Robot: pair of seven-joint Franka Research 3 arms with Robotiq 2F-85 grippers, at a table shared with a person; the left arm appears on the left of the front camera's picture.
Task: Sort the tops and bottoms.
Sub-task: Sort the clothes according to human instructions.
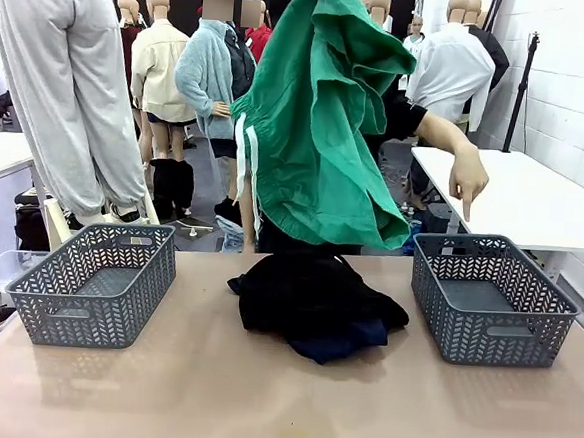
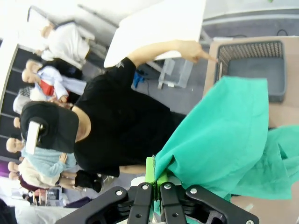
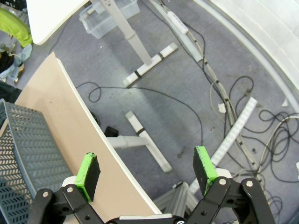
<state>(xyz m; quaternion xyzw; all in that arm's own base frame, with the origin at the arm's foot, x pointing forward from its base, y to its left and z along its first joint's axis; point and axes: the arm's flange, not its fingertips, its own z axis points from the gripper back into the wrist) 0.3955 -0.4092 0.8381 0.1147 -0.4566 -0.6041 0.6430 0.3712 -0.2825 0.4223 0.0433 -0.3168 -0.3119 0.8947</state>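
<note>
1. The bottoms (image 2: 224, 135) are clenched in the left jaws at the bottom centre of the left wrist view, with teal cloth spreading away from the green pads (image 2: 149, 169).
2. In the front view they hang at upper centre, long axis vertical. The white drawstring (image 1: 248, 166) trails down their left edge, above a dark clothes pile (image 1: 311, 301) on the desk (image 1: 259, 397).
3. The lower-left basket (image 1: 97, 286) and lower-right basket (image 1: 492, 298) flank the pile.
4. The right jaws stand released and empty, over the desk's edge.
5. Farthest, the person's hand (image 1: 468, 179) points down at the lower-right basket, so the drop probably lies right of the garment.
</note>
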